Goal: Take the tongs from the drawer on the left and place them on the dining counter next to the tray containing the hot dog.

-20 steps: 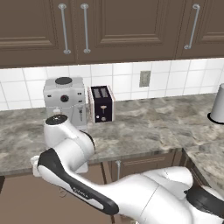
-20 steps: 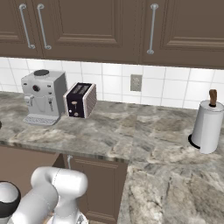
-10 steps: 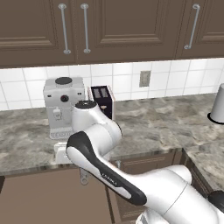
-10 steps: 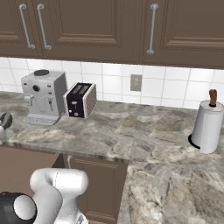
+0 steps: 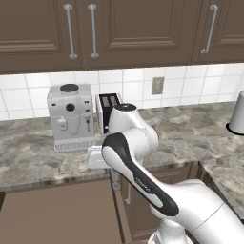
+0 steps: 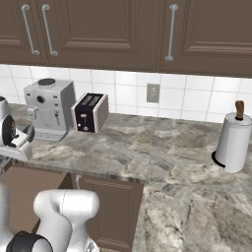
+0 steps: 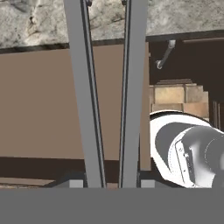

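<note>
My gripper is squeezed shut on the tongs, and I hold them by one end so the two long arms stick out in front of my hand. I think this is a good way to hold them, because the long part points away from me and I can lay it down flat later. The tongs are up in the air, over the open drawer, and they do not touch it. They are grey metal, thin and smooth, like two straight strips side by side with a little gap between them. The drawer is wide, shallow and made of plain brown wood, and it sticks out from under the kitchen counter. That counter top is grey stone with swirly marks, and it looks hard and shiny. On it stand a boxy silver coffee machine and a dark toaster with slots on top, just beside each other. Farther along is a tall white paper towel roll. A thin silver handle sits on the cabinet door next to the drawer. I think the taking-out part is done, and next I must carry the tongs to the dining counter.
</note>
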